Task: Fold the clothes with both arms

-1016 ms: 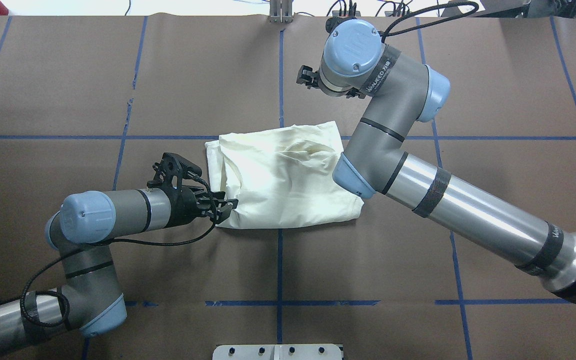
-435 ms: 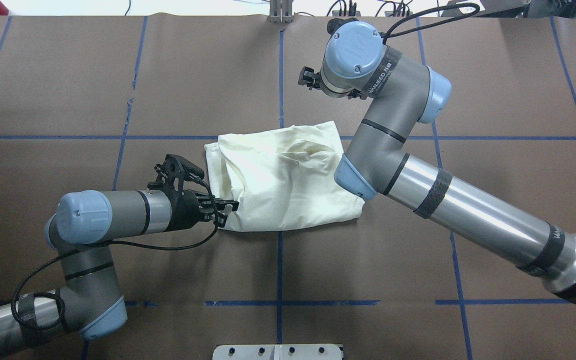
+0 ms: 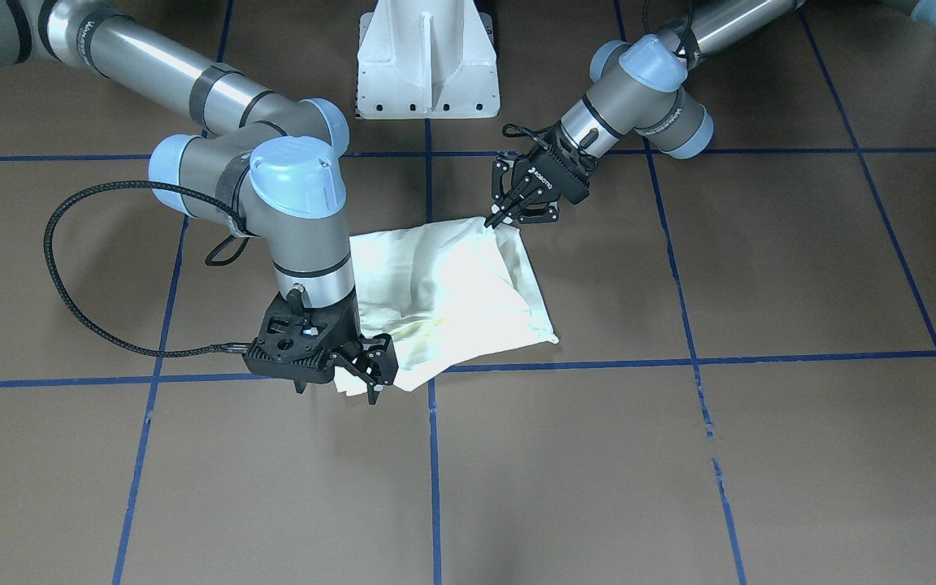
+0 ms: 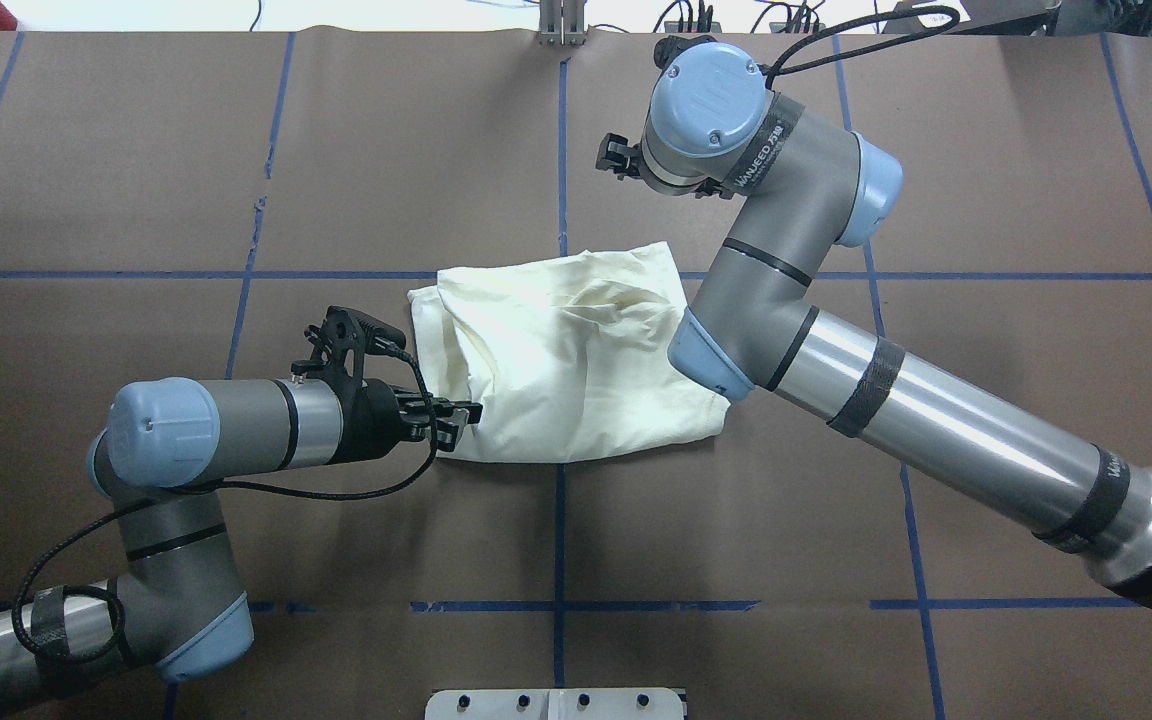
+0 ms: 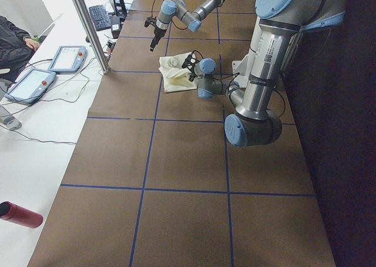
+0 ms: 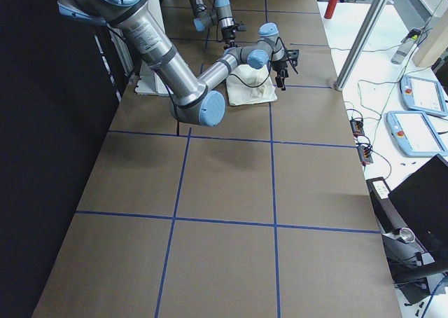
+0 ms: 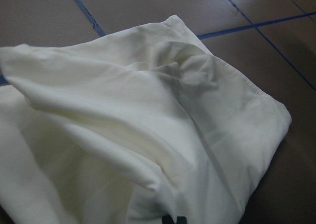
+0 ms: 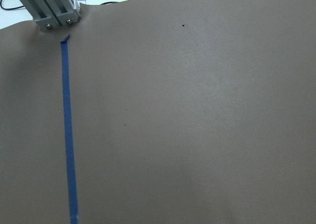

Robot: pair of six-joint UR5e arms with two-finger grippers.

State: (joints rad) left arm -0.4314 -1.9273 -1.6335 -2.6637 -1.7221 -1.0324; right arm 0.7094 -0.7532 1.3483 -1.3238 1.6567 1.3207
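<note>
The T-shirt point(image 4: 576, 380) lies mid-table point(image 4: 136, 150) as a rumpled, roughly square bundle. Its plain cream side faces up, creased toward the far edge, and it straddles the blue tape lines point(image 4: 236, 275). The left gripper point(image 4: 464, 415) is pinched onto the shirt's near left corner. The right gripper point(image 3: 358, 372) hangs spread apart near the far right corner, holding nothing.
</note>
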